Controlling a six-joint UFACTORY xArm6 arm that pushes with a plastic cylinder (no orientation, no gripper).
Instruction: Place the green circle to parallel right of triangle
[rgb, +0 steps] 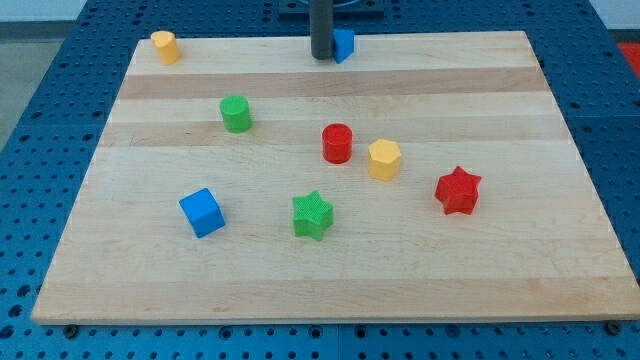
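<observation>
Green circle (236, 113) upright on the wooden board (500, 270), left of centre in the upper half, touching nothing; well apart from the rod. Dark rod at the view's top edge, my tip (321, 57) down on the board just left of a blue block (345, 45), apparently the triangle, shape partly hidden behind the rod; touching or merely beside, cannot tell. No jaws on this rod, so nothing open, nothing shut, nothing held. Yellow block (165, 46) in the top-left corner. Red cylinder (338, 143) near the middle, yellow hexagon (384, 159) just beside it on the right, close but apart; red star (458, 190) further right and lower. Blue cube (202, 212) at lower left; green star (313, 215) to its right, below the red cylinder.
</observation>
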